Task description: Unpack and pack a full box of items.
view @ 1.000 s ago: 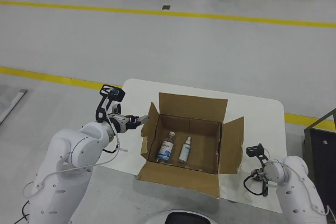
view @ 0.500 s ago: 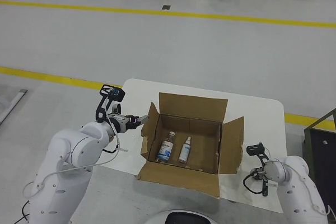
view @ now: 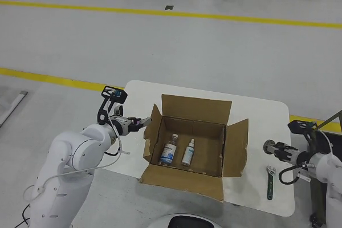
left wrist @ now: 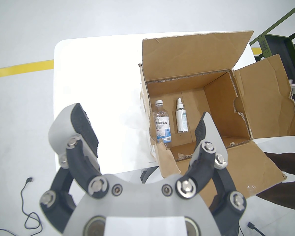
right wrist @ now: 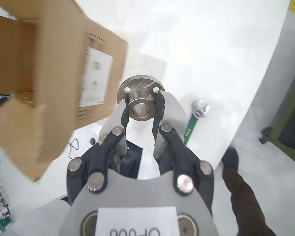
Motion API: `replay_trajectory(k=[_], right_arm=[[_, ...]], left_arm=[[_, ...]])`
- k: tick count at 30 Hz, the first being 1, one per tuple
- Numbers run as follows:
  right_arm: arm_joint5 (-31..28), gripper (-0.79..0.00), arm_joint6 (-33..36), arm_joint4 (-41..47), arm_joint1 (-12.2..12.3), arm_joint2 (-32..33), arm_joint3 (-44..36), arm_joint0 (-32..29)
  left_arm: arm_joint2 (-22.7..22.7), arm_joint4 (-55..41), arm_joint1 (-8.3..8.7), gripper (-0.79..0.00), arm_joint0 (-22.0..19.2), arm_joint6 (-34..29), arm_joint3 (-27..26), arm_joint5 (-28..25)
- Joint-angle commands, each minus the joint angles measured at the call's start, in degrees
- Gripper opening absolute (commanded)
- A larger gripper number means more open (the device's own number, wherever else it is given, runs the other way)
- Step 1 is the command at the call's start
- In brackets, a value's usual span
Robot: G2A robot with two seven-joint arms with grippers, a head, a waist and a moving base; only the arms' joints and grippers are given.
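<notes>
- The right gripper (right wrist: 142, 105) is clamped on the hub of a steel flange (right wrist: 140, 84). It holds the flange over the table (view: 256, 111), just outside the right flap of the box (view: 196, 105).
- The flange is probably meant to be set down in the box; the green-handled wrench (view: 270, 183) lies flat by the table's edge.
- The left gripper (left wrist: 140, 124) is spread wide and empty beside the left flap, well placed to reach in.
- A clear bottle (left wrist: 162, 126) and a spray bottle (left wrist: 181, 120) lie side by side on the box floor, so packing looks under way.
</notes>
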Motion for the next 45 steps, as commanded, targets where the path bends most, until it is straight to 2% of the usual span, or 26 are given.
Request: replay_trajectory(k=[1, 5, 9, 15, 20, 26, 34, 38, 45], right_arm=[[-0.1, -0.785, 1.1, 3.2, 0.2, 1.1, -5.0, -1.1], [0.3, -0.785, 2.2, 6.9, 0.5, -0.4, -12.6, -2.4], [0.7, -0.785, 2.6, 7.0, 0.8, -5.5, -16.0, -2.1], [2.4, -0.785, -0.9, -1.6, 1.2, -17.8, -13.9, 0.6], [4.9, -0.785, -3.7, -12.1, 1.2, -28.9, -11.2, 4.4], [13.3, -0.785, -7.7, -24.6, 0.1, -41.9, -1.6, 11.0], [27.4, -0.785, -9.0, -32.5, -3.5, -57.8, 18.7, 24.2], [30.8, -0.785, -9.4, -32.2, -5.5, -63.0, 27.7, 29.2], [31.9, -0.785, -13.1, -29.9, -8.5, -68.1, 39.8, 34.1]], left_arm=[[0.0, 0.0, 0.0, 0.0, 0.0, 0.0, 0.0, 0.0], [0.0, 0.0, 0.0, 0.0, 0.0, 0.0, 0.0, 0.0], [0.0, 0.0, 0.0, 0.0, 0.0, 0.0, 0.0, 0.0], [-0.2, 0.1, 0.0, 0.0, 0.4, 0.8, 0.3, 0.4], [-2.7, 3.4, 0.26, 0.0, 2.8, 3.4, 0.4, 4.9], [-5.0, 4.0, 0.56, 0.0, 4.4, 3.2, 0.4, 5.9], [-5.0, 4.0, 0.56, 0.0, 4.4, 3.2, 0.4, 5.9], [-5.0, 4.0, 0.56, 0.0, 4.4, 3.2, 0.4, 5.9], [-5.0, 4.0, 0.56, 0.0, 4.4, 3.2, 0.4, 5.9]])
